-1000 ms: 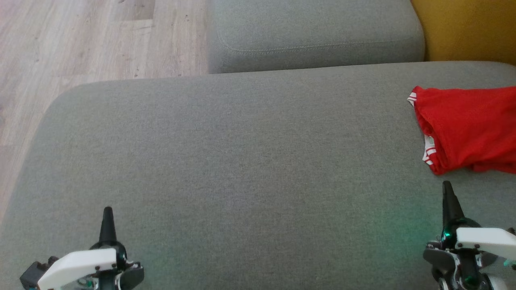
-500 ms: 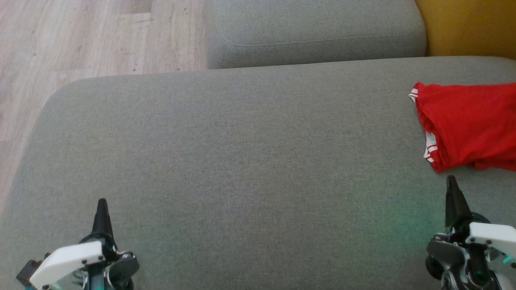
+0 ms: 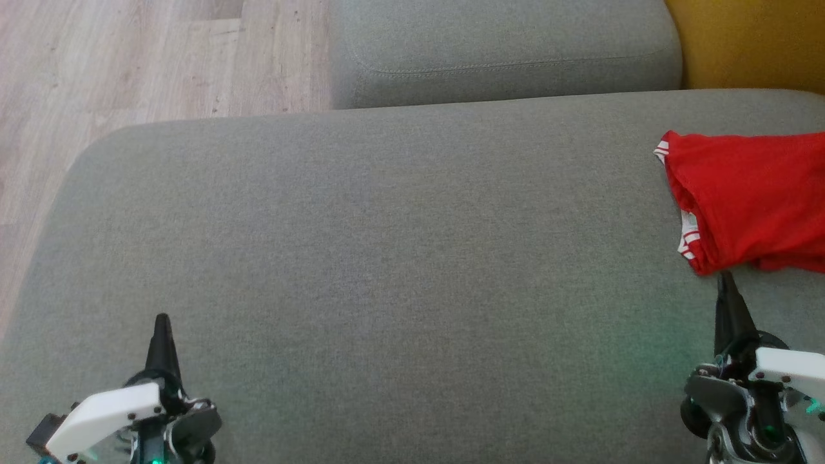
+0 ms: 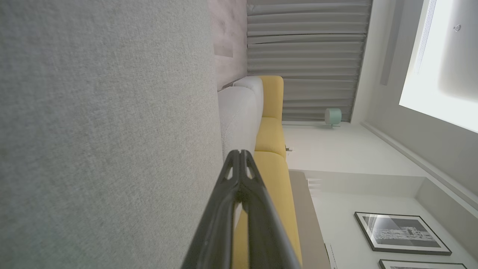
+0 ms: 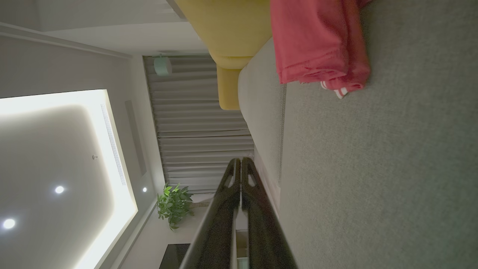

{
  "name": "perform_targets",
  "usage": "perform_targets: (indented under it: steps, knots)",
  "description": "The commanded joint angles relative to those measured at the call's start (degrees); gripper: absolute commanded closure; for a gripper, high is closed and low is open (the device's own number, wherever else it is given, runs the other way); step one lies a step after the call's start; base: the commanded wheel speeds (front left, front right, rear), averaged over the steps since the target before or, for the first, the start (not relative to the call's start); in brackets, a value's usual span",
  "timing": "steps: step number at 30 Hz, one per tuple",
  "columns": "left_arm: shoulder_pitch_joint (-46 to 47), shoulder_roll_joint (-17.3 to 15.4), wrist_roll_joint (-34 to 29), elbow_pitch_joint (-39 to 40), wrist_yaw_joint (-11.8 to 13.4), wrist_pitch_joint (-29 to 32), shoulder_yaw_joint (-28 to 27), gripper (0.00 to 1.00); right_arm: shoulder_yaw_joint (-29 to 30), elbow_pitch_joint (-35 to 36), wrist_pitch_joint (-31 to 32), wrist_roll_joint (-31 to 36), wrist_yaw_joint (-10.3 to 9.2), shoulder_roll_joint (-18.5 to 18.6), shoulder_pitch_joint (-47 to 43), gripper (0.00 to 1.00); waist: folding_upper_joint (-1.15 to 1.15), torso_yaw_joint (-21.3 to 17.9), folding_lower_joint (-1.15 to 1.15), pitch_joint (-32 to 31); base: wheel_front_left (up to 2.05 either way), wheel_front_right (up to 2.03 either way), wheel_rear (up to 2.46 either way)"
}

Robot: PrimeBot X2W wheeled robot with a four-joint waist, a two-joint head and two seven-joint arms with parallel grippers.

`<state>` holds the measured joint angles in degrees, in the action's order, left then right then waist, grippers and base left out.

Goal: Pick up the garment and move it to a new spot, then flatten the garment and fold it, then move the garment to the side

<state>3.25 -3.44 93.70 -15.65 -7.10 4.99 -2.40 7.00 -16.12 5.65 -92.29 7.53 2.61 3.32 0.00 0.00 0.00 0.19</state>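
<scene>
We see the red garment [image 3: 754, 200] lying folded on the grey seat cushion [image 3: 387, 258]. It sits just ahead of our right claw [image 3: 727, 278], whose two dark fingers are pressed together on nothing, the tip close to the cloth's white-striped hem. Our left claw [image 3: 161, 320] is likewise closed and empty, with the garment well apart, far off to its right.

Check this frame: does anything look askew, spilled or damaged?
No, the red garment lies folded on the right of the cushion, hems uneven, striped trim poking out. Nothing looks spilled or damaged.
</scene>
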Motion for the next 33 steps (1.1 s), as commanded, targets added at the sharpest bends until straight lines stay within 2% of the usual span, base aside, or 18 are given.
perform_targets:
  steps: [1, 33]
  knots:
    - [2.80, -0.62, -0.18, 1.67, -0.38, 0.19, -2.49, 1.00, -1.06, 2.13, 0.37, -0.35, -0.04, 0.71, 2.81, 1.00, 0.00, 0.00, 0.00, -0.01, 0.00, 0.00, 0.00]
    - [2.84, -0.23, -0.63, 1.65, -0.38, 0.62, -3.04, 1.00, -0.83, 2.12, 0.56, -0.16, -0.04, 0.55, 2.83, 1.00, 0.00, 0.00, 0.00, -0.01, 0.00, 0.00, 0.00]
